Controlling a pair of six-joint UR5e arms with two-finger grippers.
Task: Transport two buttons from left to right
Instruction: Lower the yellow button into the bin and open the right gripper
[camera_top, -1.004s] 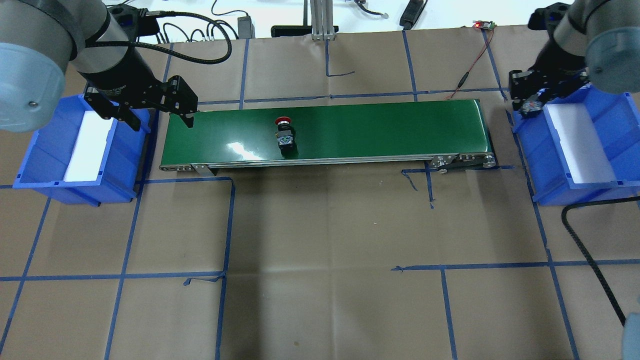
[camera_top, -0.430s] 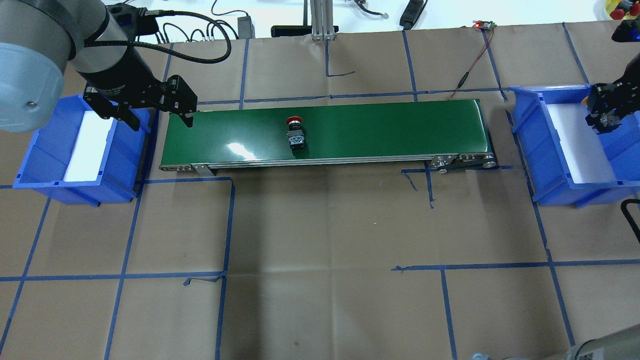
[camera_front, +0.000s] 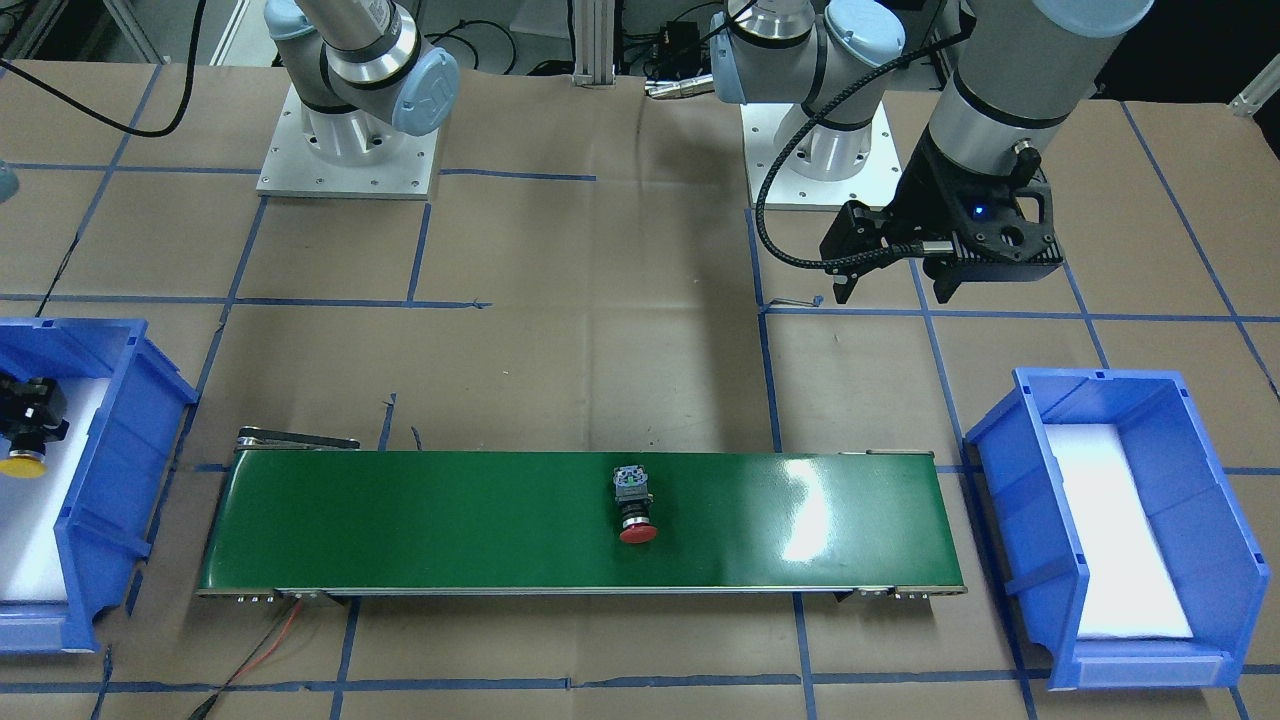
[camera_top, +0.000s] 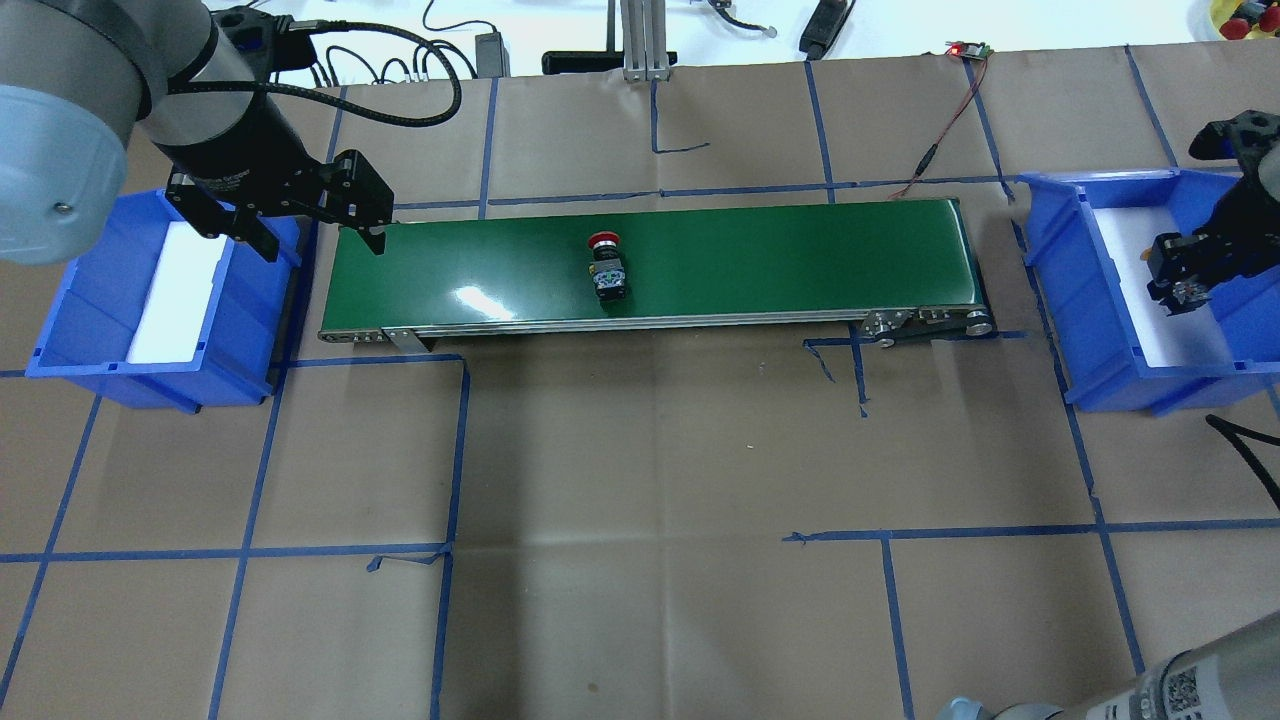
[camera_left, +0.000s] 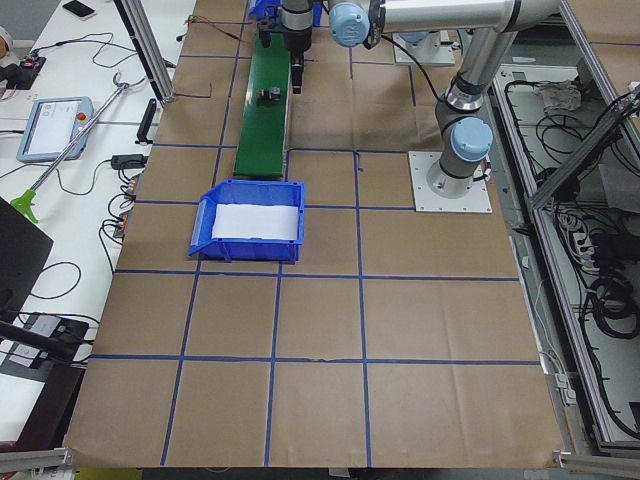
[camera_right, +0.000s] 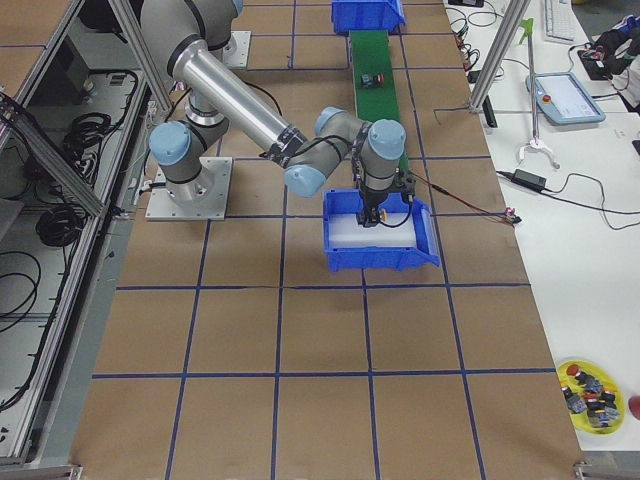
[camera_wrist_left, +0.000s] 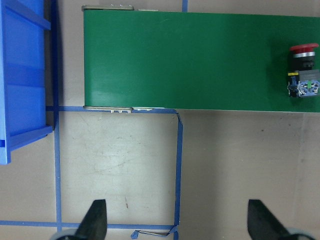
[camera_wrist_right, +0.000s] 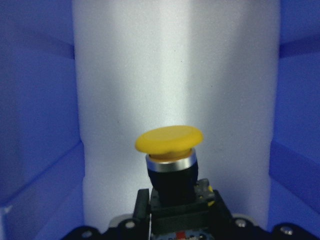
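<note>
The right fingers (camera_wrist_right: 142, 206) grip the yellow button (camera_wrist_right: 170, 145) by its black body, cap facing the white liner of the right blue bin (camera_top: 1090, 300). The left fingers (camera_wrist_left: 95, 222) are spread wide and empty, above the table (camera_top: 650, 500) near the green belt's (camera_top: 800, 250) left end. The red button (camera_top: 607, 268) lies mid-belt.

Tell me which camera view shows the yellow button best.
The right wrist-mounted view: the yellow button fills the centre, cap and black collar sharp. The front-facing view shows it small at the edge; the others show little or nothing.
</note>
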